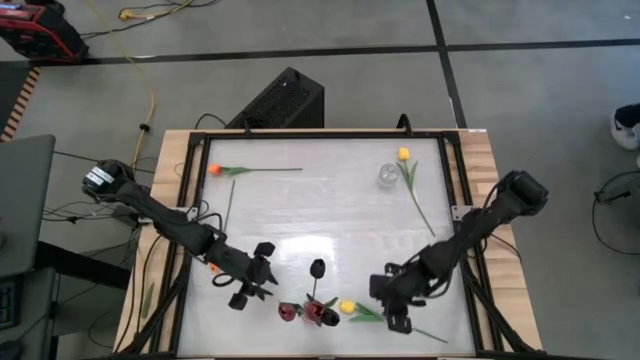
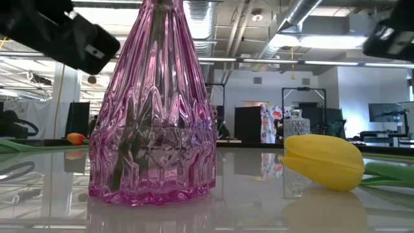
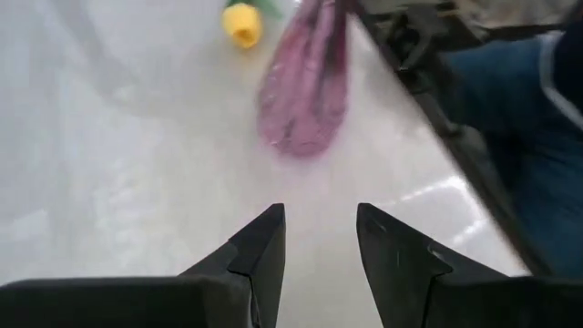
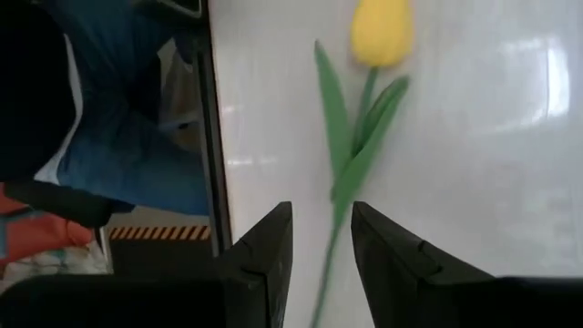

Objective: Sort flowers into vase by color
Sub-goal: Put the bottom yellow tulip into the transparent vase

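Note:
A pink ribbed glass vase [image 2: 152,129] stands near the table's near edge [image 1: 318,312], with dark red heads [image 1: 290,312] at it and green stems inside. A near-black head [image 1: 318,268] shows just beyond it. A yellow tulip [image 1: 347,307] lies to its right. My right gripper [image 4: 321,214] is open, and its fingers hover well above this tulip's stem [image 4: 323,264], not around it. My left gripper [image 3: 319,214] is open left of the vase [image 3: 305,82], pointing at it, a short way off.
An orange tulip [image 1: 213,170] lies at the far left. A second yellow tulip [image 1: 404,153] lies at the far right beside a small clear glass vase [image 1: 388,177]. A bare stem [image 1: 230,205] lies left of centre. A person's blue trouser leg [image 4: 118,137] shows past the near edge.

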